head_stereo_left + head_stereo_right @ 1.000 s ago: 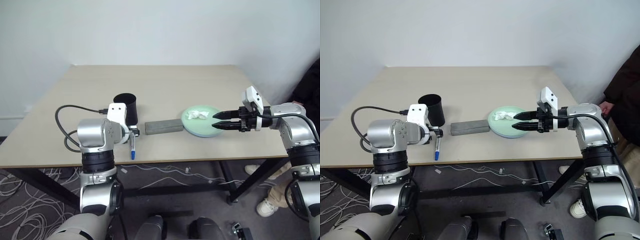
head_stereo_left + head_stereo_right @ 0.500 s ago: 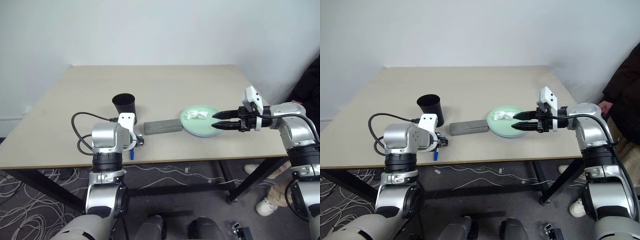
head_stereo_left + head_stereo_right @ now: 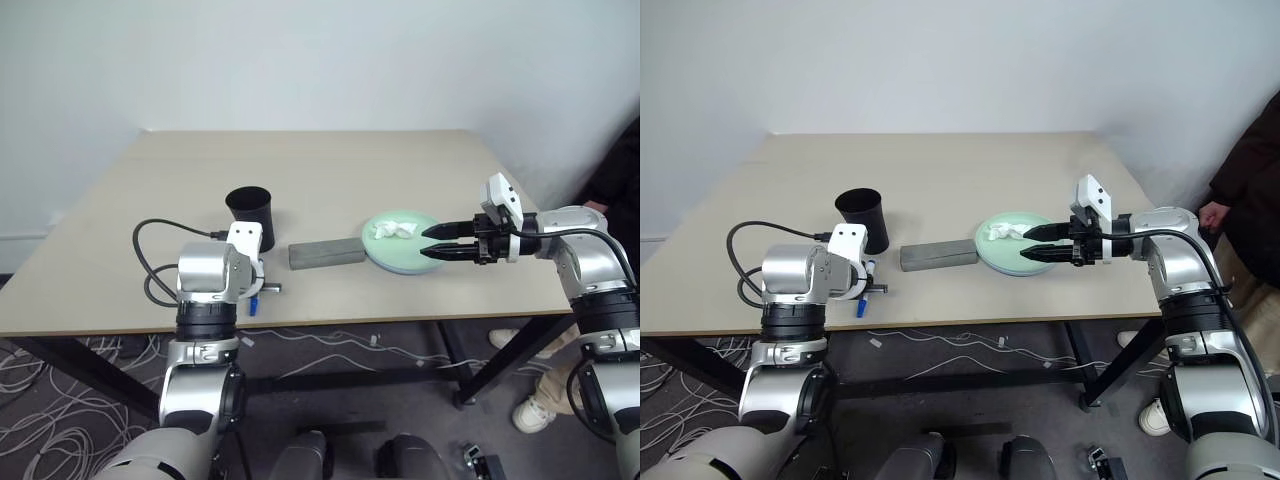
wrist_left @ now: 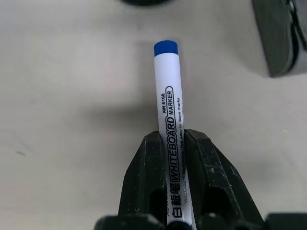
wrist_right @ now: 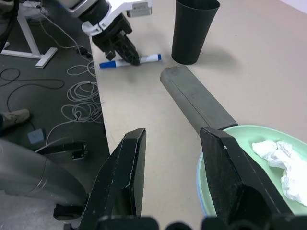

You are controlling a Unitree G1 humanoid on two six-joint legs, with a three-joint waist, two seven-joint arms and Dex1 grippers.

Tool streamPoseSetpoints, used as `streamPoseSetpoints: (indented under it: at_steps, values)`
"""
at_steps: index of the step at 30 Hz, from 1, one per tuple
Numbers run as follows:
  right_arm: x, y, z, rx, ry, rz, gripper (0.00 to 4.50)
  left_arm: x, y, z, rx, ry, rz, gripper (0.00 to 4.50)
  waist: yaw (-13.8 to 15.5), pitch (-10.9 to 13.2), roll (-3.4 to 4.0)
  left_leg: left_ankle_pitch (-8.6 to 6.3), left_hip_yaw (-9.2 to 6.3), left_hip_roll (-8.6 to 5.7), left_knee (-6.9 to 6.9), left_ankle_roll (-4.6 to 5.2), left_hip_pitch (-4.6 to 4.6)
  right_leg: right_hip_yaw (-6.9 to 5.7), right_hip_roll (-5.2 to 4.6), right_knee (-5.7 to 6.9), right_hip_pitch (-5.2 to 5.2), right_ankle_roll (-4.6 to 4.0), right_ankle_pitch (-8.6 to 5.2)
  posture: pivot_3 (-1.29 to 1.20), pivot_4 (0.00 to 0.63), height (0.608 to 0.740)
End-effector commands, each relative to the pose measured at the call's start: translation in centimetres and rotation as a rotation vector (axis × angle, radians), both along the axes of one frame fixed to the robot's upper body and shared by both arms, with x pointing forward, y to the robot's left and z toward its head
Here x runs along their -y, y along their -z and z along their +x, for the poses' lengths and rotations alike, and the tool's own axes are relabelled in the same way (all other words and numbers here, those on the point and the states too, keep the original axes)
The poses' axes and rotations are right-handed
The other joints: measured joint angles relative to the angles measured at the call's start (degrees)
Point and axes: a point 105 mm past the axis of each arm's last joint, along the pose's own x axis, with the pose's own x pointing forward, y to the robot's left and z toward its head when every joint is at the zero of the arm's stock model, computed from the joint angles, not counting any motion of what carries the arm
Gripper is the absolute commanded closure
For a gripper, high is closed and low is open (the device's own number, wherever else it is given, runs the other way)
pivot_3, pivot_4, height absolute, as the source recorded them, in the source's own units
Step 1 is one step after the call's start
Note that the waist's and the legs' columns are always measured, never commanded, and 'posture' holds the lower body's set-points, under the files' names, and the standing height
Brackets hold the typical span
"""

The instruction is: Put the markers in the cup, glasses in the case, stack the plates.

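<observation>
My left gripper (image 4: 172,139) is shut on the white marker with the blue cap (image 4: 166,81). The marker lies on the table near its front edge (image 3: 255,302), just in front of the black cup (image 3: 250,212), which stands upright. The grey case (image 3: 327,253) lies closed between the cup and the plates. The mint green plate (image 3: 400,250) rests on the light blue plate, whose rim (image 5: 200,189) shows beneath it. My right gripper (image 3: 430,243) hovers open over the plates' right side. The glasses are out of view.
A crumpled white tissue (image 3: 392,229) lies on the green plate. A person in a dark sleeve (image 3: 1245,170) stands beyond the table's right corner. Cables lie on the floor under the table (image 3: 60,420). The back half of the tabletop (image 3: 320,170) is bare.
My left gripper has come down over the blue-capped marker and shut on it. The right gripper has stayed where it was, open.
</observation>
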Motion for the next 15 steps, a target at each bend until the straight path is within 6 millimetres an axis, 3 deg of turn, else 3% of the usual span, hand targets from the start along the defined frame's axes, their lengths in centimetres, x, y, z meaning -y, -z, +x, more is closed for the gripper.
streamPoseSetpoints:
  at_steps: [1,3,10,13,15]
  values:
    - [0.1,-1.4,0.2,0.055,0.003,0.011,2.58,0.9,-3.2,1.1,0.118,0.157,0.026,4.05,0.0,0.0,0.01,0.0,0.0,0.0,0.0,0.0,-0.06,-0.01,0.0,-0.01,-0.06,-0.01,0.0,0.0,0.0,0.695]
    - [0.1,-1.4,0.2,0.057,0.003,0.011,2.58,1.1,-4.2,1.1,0.146,0.222,0.024,4.05,0.0,0.0,0.02,0.0,0.01,0.0,-0.03,0.0,-0.07,0.03,0.0,-0.02,-0.1,-0.01,-0.01,0.0,0.0,0.695]
    - [0.1,-1.3,0.2,0.059,0.006,0.012,2.58,4.9,-9.1,-0.3,0.296,0.6,-0.085,4.05,0.0,0.0,0.09,0.0,-0.01,0.0,-0.24,0.01,-0.17,0.02,0.0,-0.25,-0.19,-0.02,-0.02,0.0,0.0,0.695]
    - [0.1,-1.4,0.2,0.06,0.006,0.014,2.58,6.0,-12.3,0.7,0.529,0.659,-0.146,4.05,0.0,0.0,0.11,0.0,-0.03,-0.01,-0.36,0.01,-0.17,-0.01,0.0,-0.43,-0.17,-0.03,-0.01,0.0,0.0,0.695]
    - [0.0,-1.3,0.2,0.059,0.006,0.015,2.58,5.4,-14.2,2.1,0.689,0.609,-0.108,4.05,0.0,0.0,0.1,0.0,-0.04,-0.01,-0.49,0.0,-0.15,-0.01,0.01,-0.58,-0.13,-0.04,0.0,0.0,0.0,0.695]
